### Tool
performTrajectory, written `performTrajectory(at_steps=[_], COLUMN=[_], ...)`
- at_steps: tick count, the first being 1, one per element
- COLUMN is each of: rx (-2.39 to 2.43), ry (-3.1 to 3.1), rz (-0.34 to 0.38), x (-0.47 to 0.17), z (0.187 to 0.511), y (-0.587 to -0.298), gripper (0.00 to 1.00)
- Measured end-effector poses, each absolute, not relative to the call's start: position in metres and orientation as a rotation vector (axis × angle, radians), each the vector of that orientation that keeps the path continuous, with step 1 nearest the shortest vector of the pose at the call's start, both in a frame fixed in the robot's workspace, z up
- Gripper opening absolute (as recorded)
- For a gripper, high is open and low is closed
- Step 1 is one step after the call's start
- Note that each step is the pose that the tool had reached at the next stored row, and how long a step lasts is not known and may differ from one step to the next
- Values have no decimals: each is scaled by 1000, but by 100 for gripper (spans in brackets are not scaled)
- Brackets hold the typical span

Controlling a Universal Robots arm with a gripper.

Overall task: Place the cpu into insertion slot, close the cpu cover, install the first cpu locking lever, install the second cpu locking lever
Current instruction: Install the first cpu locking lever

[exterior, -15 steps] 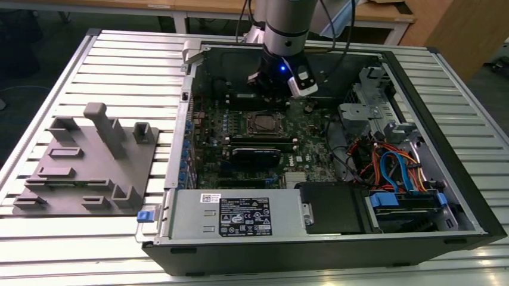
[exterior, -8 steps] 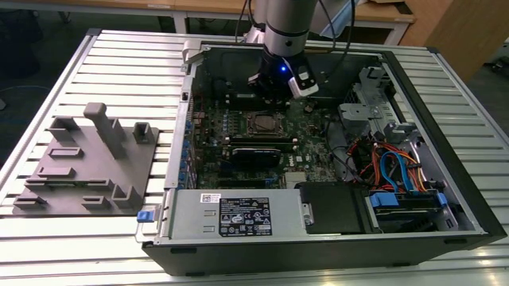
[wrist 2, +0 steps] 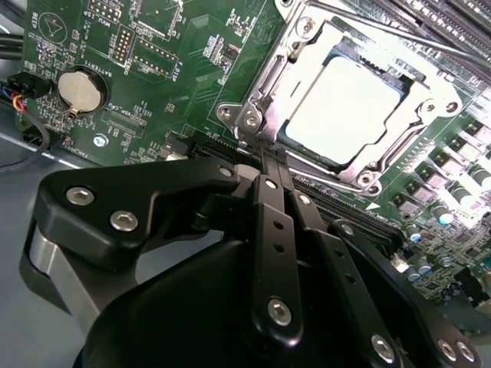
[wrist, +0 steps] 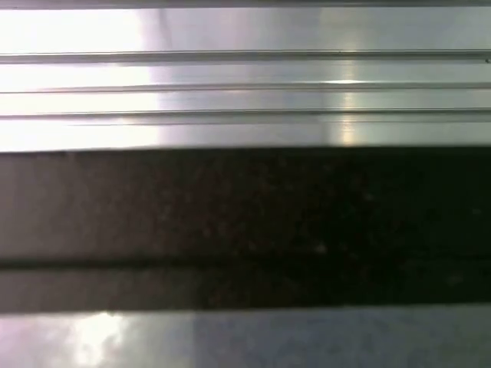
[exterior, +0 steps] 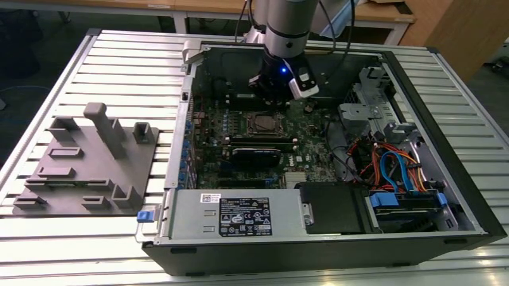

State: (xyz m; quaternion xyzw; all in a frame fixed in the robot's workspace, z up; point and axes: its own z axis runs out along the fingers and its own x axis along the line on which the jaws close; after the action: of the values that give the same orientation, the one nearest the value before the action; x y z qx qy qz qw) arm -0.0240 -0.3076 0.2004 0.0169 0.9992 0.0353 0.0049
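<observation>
The cpu [wrist 2: 344, 103], a flat square chip with a bright silver top, lies in the insertion slot [exterior: 261, 124] on the green motherboard. The cpu cover [wrist 2: 307, 47], a thin silver frame, lies flat over it, and the chip shows through its window. A thin metal lever rod [wrist 2: 399, 34] runs along one side of the socket. My gripper [wrist 2: 268, 161] has its black fingers pressed together, tips right at the socket's near corner, with nothing between them. In the exterior view the gripper [exterior: 275, 98] hangs inside the open computer case, just behind the slot.
A grey labelled power supply box [exterior: 238, 215] fills the case's front. Coloured cables [exterior: 394, 170] and drive bays sit on the exterior view's right. A grey fixture block [exterior: 87, 164] with upright posts stands on the slatted table [wrist: 245, 84] at the left. A coin battery [wrist 2: 80, 90] sits on the board.
</observation>
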Motion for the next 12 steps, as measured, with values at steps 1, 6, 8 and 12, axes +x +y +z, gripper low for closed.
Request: performTrajectory(at_steps=[1,6,8,12], rx=[53,53,53,53], ry=[3129,3130,3129,3130], rz=[110,108,108,108], x=[-24,-24,-24,-24], z=[200,200,200,201], y=[-308,-308,-308,-308], gripper=[10,10,10,10])
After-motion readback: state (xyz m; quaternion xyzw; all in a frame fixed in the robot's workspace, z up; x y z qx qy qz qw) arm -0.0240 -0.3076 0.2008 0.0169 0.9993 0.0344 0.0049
